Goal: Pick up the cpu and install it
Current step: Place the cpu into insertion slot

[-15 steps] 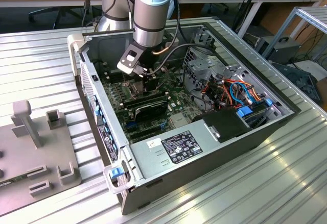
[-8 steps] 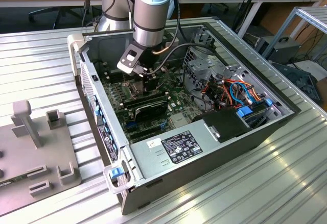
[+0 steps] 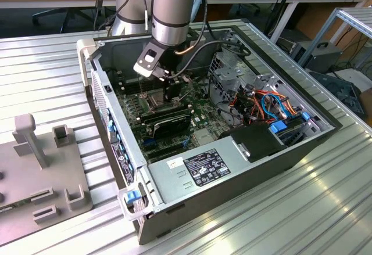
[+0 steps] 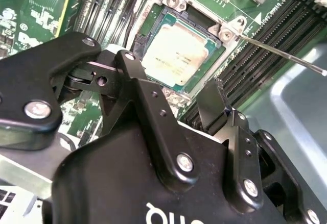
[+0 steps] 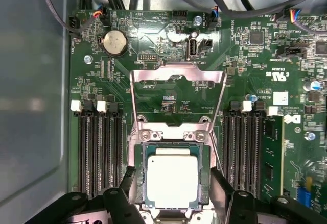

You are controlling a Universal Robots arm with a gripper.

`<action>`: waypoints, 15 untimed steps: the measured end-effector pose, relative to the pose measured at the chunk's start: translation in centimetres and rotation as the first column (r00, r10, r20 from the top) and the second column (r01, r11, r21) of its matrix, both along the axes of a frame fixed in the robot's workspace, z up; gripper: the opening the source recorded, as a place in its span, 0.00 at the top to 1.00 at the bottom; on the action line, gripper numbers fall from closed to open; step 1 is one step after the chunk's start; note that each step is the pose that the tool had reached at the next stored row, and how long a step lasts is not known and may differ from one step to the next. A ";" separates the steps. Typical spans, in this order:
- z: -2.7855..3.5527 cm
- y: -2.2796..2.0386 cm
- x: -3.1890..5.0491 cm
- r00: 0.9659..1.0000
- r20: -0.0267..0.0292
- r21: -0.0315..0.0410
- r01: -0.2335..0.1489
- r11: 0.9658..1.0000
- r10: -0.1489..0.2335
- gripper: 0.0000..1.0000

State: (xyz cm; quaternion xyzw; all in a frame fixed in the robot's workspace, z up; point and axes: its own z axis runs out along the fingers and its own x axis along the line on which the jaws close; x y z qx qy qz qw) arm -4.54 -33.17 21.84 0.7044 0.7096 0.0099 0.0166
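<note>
The cpu (image 5: pixel 172 183) is a square silver chip lying flat in its socket on the green motherboard (image 5: pixel 168 50). In the second wrist view the cpu (image 4: pixel 176 55) also rests inside the socket frame. My gripper (image 5: pixel 173 177) hovers just above it, open. One black finger (image 5: pixel 129 183) stands on each side of the chip, with a small gap to its edges. The socket's metal load plate (image 5: pixel 176 76) is swung up and open. In the exterior view my gripper (image 3: pixel 170 90) reaches down into the open computer case (image 3: pixel 192 173) over the socket.
Black memory slots (image 5: pixel 99 152) flank the socket on both sides. A thin metal lever (image 4: pixel 286 55) sticks out beside it. Cables and a drive cage (image 3: pixel 256 101) fill the case's far side. A grey fixture (image 3: pixel 40 168) sits on the exterior view's left.
</note>
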 end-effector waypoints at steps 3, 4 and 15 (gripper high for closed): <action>0.99 0.04 -0.01 1.000 0.001 -0.001 0.000 1.000 0.000 0.32; 1.26 0.05 0.00 1.000 0.001 -0.002 0.000 1.000 0.000 0.32; 2.48 0.14 0.00 1.000 0.003 -0.012 0.000 1.000 0.000 0.32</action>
